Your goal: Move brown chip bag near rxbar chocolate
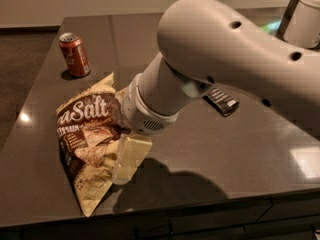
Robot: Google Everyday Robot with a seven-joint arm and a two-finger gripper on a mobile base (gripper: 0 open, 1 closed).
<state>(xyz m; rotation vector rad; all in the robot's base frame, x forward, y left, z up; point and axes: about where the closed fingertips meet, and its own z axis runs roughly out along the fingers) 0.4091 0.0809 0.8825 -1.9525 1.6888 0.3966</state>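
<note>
The brown chip bag lies on the dark table at the front left, its white "Salt" lettering facing up and its cream corner pointing at the front edge. My gripper is down at the bag's right edge, touching or overlapping it, and the big white arm covers what is behind it. The rxbar chocolate, a small black bar, lies to the right of the bag, partly hidden behind the arm.
A red soda can stands upright at the back left, behind the bag. A white and dark object stands at the far right corner. The table's front edge runs just below the bag.
</note>
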